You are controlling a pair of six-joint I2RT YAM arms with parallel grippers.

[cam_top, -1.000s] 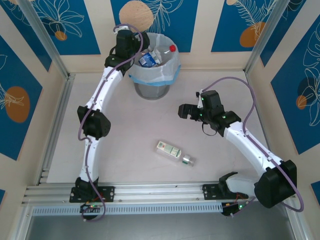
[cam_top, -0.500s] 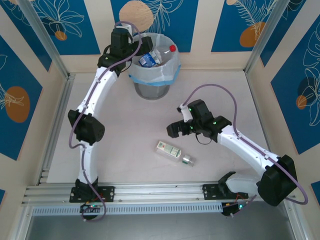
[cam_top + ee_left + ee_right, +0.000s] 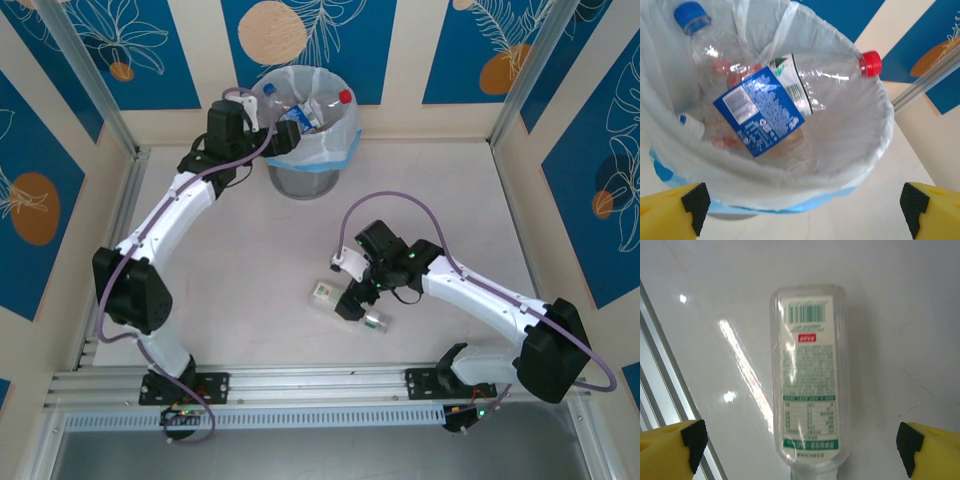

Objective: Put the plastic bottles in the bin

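Just now right hand [image 3: 350, 296], jaws wide, dropped over clear green-white-labelled plastic bottle [image 3: 807, 385] on desk [image 3: 250, 260]; left hand [image 3: 257, 113], likewise spread and empty, backing off round grey bin [image 3: 300, 180]. Last pickup, likely.

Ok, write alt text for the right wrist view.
A clear bottle with a green-and-white label lies flat on the pale table, centred between the yellow fingers of the open right gripper. A metal rail runs down the left.
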